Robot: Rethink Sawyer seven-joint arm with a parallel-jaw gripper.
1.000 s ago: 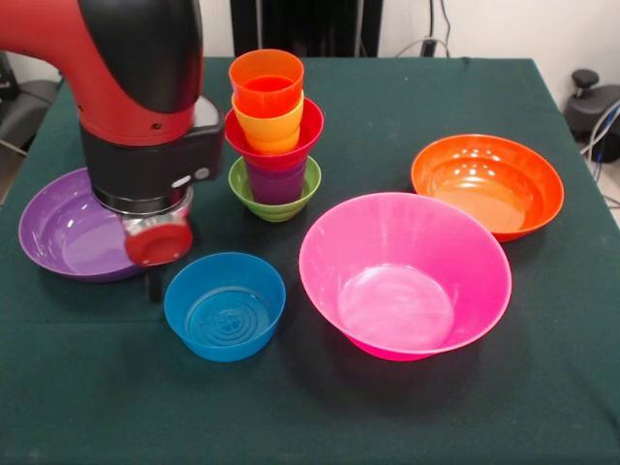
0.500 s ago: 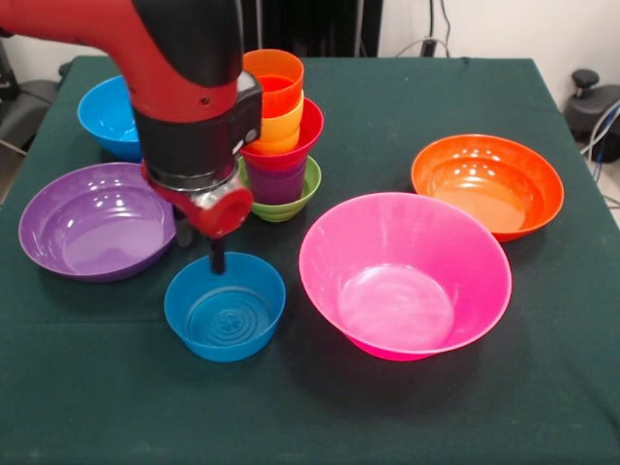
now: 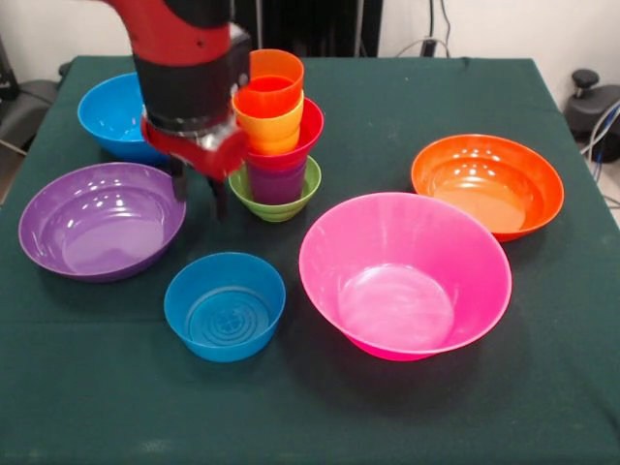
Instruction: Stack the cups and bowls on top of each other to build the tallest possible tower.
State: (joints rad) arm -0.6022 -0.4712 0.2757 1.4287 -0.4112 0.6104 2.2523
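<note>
Lifting away from small blue bowl (image 3: pixel 225 306), hand (image 3: pixel 199 192) open, empty, beside tower (image 3: pixel 275 131).

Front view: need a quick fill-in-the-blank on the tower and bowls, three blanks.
1. The tower has an orange cup on top and a ____ bowl at its base.
2. The largest bowl is ____.
3. The gripper hangs between the tower and the ____ bowl.

Missing words: green; pink; purple

a lab: robot arm (image 3: pixel 184 58) over a green-clothed table (image 3: pixel 436 97), cables (image 3: pixel 426 44) behind
</note>
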